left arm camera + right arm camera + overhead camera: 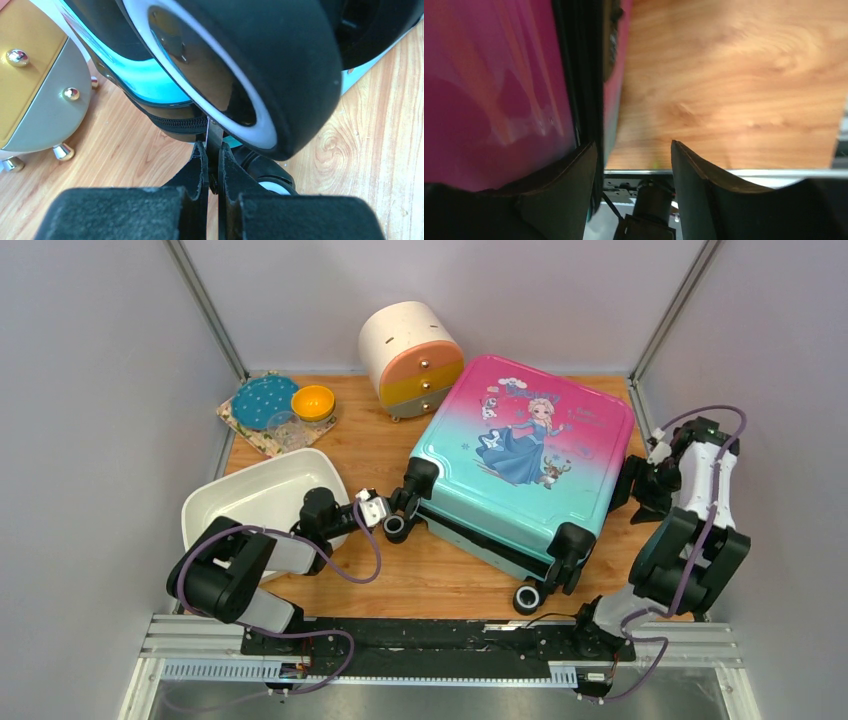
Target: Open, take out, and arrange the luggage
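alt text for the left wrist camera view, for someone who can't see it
The left gripper is pinched shut on a thin dark zipper pull just below a big black, white-ringed wheel of the teal luggage. A gold and grey drawer cabinet with metal knobs stands at left on the wooden table.

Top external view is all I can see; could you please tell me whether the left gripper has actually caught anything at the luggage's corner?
Observer: Yes. The left wrist view shows the left gripper shut on a thin dark tab, apparently the zipper pull, just below a wheel of the luggage.
Operator: Thank you. And is the right gripper gripping the shell?
Observer: No. Its wrist view shows the right gripper open, one finger beside the pink shell's edge, nothing between the jaws.
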Motion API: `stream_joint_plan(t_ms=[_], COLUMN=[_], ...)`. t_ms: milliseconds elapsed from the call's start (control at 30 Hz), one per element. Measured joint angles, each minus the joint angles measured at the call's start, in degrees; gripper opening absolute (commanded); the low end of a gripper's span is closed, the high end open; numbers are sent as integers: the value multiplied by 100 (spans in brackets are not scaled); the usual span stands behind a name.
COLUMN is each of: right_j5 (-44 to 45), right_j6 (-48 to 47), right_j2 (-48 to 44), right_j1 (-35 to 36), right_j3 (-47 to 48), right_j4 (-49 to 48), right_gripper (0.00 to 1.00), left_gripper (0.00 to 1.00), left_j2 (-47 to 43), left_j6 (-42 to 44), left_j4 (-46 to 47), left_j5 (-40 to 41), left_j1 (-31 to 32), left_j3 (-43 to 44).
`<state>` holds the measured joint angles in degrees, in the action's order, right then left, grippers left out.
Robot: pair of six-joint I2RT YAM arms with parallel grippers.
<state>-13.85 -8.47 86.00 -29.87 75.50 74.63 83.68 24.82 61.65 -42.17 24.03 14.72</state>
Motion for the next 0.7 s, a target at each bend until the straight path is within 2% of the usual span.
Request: stream_joint_plan(t_ms=[100,167,267,433,567,700], right_j5=[-367,-457,-466,-317,-68,-83], right_j6=[181,203,238,203,33,4], right_j2=[627,935,1423,2328,2356,1878], right_j1=[289,334,553,1082,1174,951], right_j3=[35,326,907,2168,2564,2577], right_j4=[-203,11,94,-387,-636,-509], right_gripper=[58,57,57,61,66,71], left_gripper=[0,0,0,0,0,0], left_j2=[0,0,0,22,66,109], left_j6=[4,4,7,-4,-33,-70], left_j4=[24,31,35,35,31,35], left_j5=[9,11,-7,37,90,122], left_j1=[11,11,33,101,221,284], left_j3=[-11,-22,-22,-20,-4,17])
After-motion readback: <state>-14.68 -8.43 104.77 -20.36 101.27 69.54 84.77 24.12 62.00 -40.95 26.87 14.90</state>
